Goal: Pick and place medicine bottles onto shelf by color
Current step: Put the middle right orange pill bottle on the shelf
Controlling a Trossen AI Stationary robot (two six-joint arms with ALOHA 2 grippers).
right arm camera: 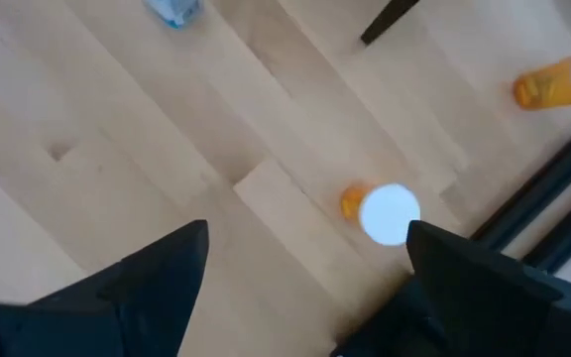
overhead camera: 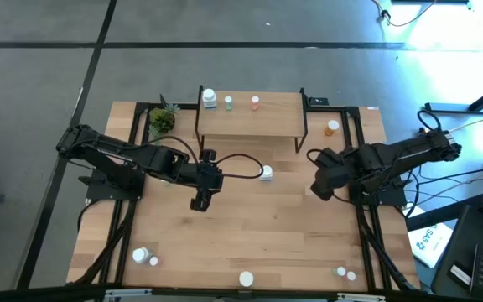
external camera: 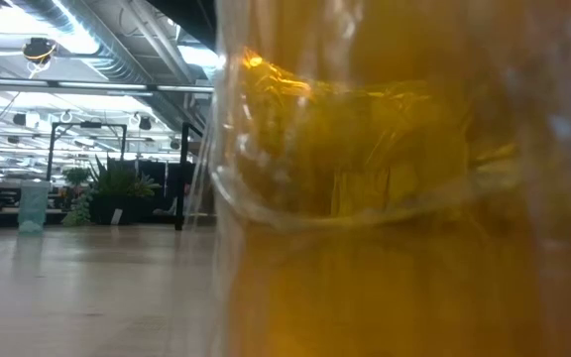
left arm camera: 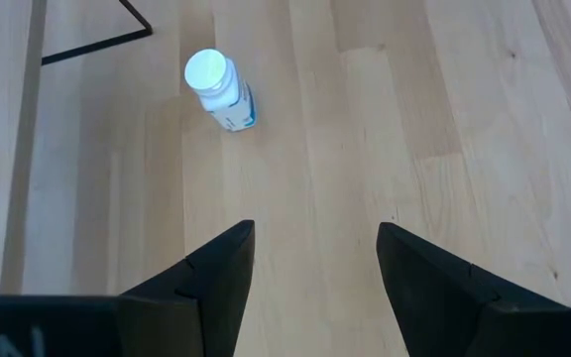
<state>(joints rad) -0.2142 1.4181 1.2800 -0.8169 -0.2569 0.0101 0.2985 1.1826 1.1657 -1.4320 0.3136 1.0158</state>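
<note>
Wood table [overhead camera: 250,235] on grey floor; shelf [overhead camera: 250,122] at 12 o'clock carries three bottles [overhead camera: 210,99]; others wait at centre, 2, 6–7 o'clock; left gripper [overhead camera: 199,201] empty, fingers apart; right gripper [overhead camera: 321,186] wide, empty; mostly undone.

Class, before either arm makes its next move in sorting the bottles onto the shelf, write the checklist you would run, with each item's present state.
1. Left gripper open and empty: ok.
2. Right gripper open and empty: ok.
3. White-capped white bottle ahead of the left gripper stands upright: ok.
4. Orange white-capped bottle lies near the right gripper: ok.
5. Light-wood shelf on black legs has free space: ok.
6. Low view usable: not ok, an amber blur fills over half of it.
</note>
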